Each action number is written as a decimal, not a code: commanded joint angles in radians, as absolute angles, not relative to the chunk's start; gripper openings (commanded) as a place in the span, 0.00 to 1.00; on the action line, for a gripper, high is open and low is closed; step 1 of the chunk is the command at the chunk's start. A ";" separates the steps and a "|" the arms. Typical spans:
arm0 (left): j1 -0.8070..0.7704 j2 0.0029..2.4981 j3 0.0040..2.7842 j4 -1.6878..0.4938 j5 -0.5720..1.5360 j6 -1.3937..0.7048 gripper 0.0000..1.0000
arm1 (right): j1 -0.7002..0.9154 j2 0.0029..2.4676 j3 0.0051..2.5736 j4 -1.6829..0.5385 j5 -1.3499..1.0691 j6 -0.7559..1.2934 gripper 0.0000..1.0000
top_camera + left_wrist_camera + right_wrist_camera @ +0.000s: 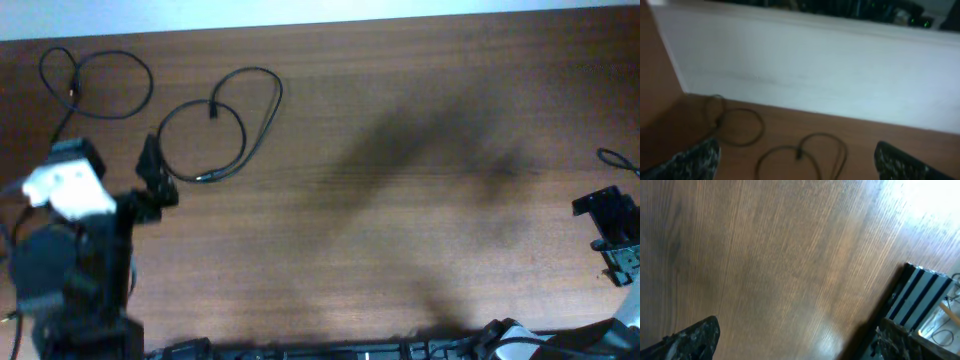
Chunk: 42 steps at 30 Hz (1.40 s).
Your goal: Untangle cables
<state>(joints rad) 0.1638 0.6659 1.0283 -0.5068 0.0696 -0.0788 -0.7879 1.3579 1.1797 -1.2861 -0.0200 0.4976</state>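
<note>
Three thin black cables lie apart on the brown table. One loop (pixel 97 84) is at the far left. A double loop (pixel 222 122) with a small plug lies right of it. A short piece of the third (pixel 618 159) shows at the right edge. My left gripper (pixel 158 178) is open and empty, just left of the double loop. In the left wrist view my fingers (pixel 797 146) are spread wide, with the double loop (pixel 805 154) ahead between them and the far-left loop (pixel 739 127) beyond. My right gripper (pixel 603 230) is open and empty over bare wood (pixel 799 330).
A white wall (pixel 815 65) runs along the table's far edge. A dark slatted object (pixel 920 300) stands off the table edge in the right wrist view. The arm bases and their thick wires (pixel 300 350) line the near edge.
</note>
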 commanded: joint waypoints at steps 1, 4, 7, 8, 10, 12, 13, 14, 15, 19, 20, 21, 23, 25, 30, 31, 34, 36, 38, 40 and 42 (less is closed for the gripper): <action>0.162 0.553 1.031 -0.627 0.022 0.013 0.99 | -0.791 1.354 1.176 -1.286 -0.015 0.503 0.99; 0.162 0.521 1.031 -0.775 0.022 0.013 0.99 | -0.791 1.354 1.176 -1.286 -0.015 0.503 0.99; 0.162 0.522 1.031 -0.958 0.022 0.013 0.99 | -0.791 1.355 1.176 -1.286 -0.015 0.503 0.99; 0.162 0.522 1.031 -1.016 0.022 0.013 0.99 | -0.791 1.354 1.176 -1.286 -0.015 0.503 0.99; 0.162 0.522 1.031 -1.110 0.022 0.013 0.99 | -0.791 1.355 1.176 -1.286 -0.015 0.503 0.99; 0.162 0.513 1.031 -1.224 0.022 0.013 0.99 | -0.791 1.354 1.176 -1.286 -0.015 0.503 0.99; 0.159 0.506 1.031 -1.270 0.022 0.012 0.99 | -0.791 1.355 1.176 -1.286 -0.015 0.503 0.99; 0.152 0.490 1.031 -1.269 0.022 0.012 0.99 | -0.791 1.354 1.176 -1.286 -0.015 0.503 0.99; 0.147 0.468 1.031 -1.269 0.022 0.012 0.99 | -0.791 1.355 1.176 -1.286 -0.015 0.503 0.99; 0.146 0.282 1.031 -1.269 0.022 0.012 0.99 | -0.791 1.355 1.176 -1.286 -0.015 0.503 0.99; 0.141 0.234 1.031 -1.269 0.022 0.012 0.99 | -0.791 1.354 1.176 -1.286 -0.015 0.503 0.99; 0.127 0.201 1.031 -1.269 0.022 0.012 0.99 | -0.791 1.354 1.176 -1.286 -0.015 0.503 0.99; 0.068 0.121 1.031 -1.269 0.022 0.012 0.99 | -0.791 1.355 1.176 -1.286 -0.015 0.503 0.98; 0.044 0.070 1.031 -1.269 0.022 0.012 0.99 | -0.791 1.355 1.176 -1.286 -0.015 0.503 0.99; 0.042 0.007 1.040 -1.277 0.022 0.012 0.99 | -0.791 1.355 1.176 -1.286 -0.015 0.503 0.99; 0.042 0.007 1.040 -1.277 0.022 0.012 0.99 | -0.791 1.354 1.176 -1.286 -0.015 0.503 0.99; 0.042 0.007 1.040 -1.277 0.022 0.012 0.99 | -0.791 1.354 1.176 -1.286 -0.015 0.503 0.99; 0.042 0.007 1.037 -1.256 0.022 0.012 0.99 | -0.791 1.354 1.176 -1.286 -0.015 0.503 0.99; 0.042 0.007 1.018 -1.211 0.022 0.012 0.99 | -0.791 1.355 1.176 -1.286 -0.015 0.503 0.99; 0.042 0.007 1.006 -1.203 0.022 0.012 0.99 | -0.791 1.354 1.176 -1.286 -0.015 0.503 0.99; 0.042 0.007 0.992 -1.191 0.022 0.012 0.99 | -0.791 1.354 1.176 -1.286 -0.015 0.503 0.99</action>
